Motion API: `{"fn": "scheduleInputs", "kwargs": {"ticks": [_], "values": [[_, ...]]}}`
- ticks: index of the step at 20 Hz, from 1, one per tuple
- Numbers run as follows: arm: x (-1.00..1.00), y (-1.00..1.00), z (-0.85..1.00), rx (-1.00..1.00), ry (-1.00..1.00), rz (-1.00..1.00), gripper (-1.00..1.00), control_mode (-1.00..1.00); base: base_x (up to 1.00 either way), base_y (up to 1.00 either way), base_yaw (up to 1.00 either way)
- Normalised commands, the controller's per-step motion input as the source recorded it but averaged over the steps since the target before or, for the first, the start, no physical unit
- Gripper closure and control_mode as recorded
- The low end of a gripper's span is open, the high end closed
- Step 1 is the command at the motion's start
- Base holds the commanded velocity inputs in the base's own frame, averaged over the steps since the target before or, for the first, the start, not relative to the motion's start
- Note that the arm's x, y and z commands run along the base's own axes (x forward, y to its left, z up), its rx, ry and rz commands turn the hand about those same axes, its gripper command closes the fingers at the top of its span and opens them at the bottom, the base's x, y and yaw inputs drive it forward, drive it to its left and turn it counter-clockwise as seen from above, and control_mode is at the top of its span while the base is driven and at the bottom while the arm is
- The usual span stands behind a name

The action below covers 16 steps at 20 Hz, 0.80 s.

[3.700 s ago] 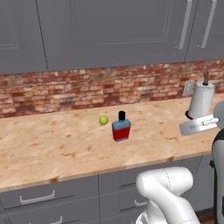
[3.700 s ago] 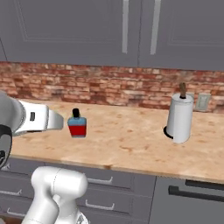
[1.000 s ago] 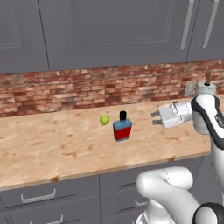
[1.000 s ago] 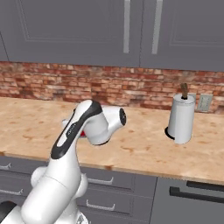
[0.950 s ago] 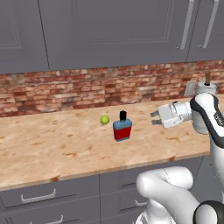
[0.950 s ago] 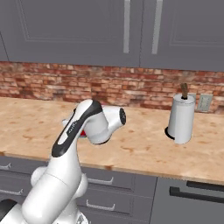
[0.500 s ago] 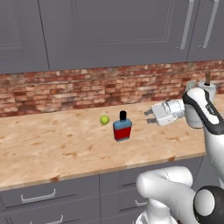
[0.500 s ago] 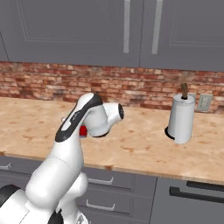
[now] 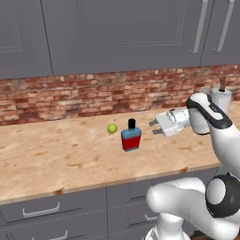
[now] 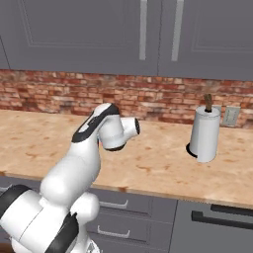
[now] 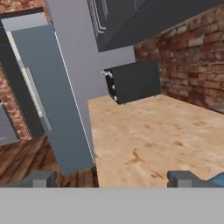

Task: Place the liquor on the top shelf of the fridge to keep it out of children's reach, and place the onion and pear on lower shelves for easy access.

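Observation:
The liquor [image 9: 131, 138], a squat blue bottle with a red label and black cap, stands upright on the wooden counter [image 9: 56, 159]. The yellow-green pear [image 9: 112, 128] lies just behind it to the left. My gripper [image 9: 153, 128] hovers level with the bottle, a short way to its right, open with nothing between the fingers. In the hand view the gripper [image 11: 111, 179] points along the counter toward the slate-blue fridge [image 11: 48, 96], whose door is open but hides the shelves. A blue edge of the liquor [image 11: 217, 179] shows at the lower right. The onion is out of view.
A paper towel roll [image 9: 220, 101] on its holder [image 10: 205, 133] stands at the counter's right, near the brick wall. A dark boxy appliance [image 11: 133, 81] sits at the counter's far end beside the fridge. Grey cabinets hang above the counter, with drawers below.
My gripper has moved left along the counter, closing the distance to the liquor. Bottle and pear have not moved; the jaws stay open.

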Motion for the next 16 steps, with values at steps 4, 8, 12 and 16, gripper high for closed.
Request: {"fn": "scheduleInputs", "kwargs": {"ticks": [4, 8, 12, 16], "values": [[0.29, 0.0, -0.24, 0.0, -0.02, 0.1, -1.0, -1.0, 0.0, 0.0, 0.0], [0.21, 0.0, -0.15, 0.0, -0.05, 0.1, -1.0, -1.0, 0.0, 0.0, 0.0], [0.2, 0.0, -0.14, 0.0, -0.05, 0.09, -1.0, -1.0, 0.0, 0.0, 0.0], [0.19, 0.0, -0.13, 0.01, -0.07, 0.06, -1.0, -1.0, 0.0, 0.0, 0.0]]}}
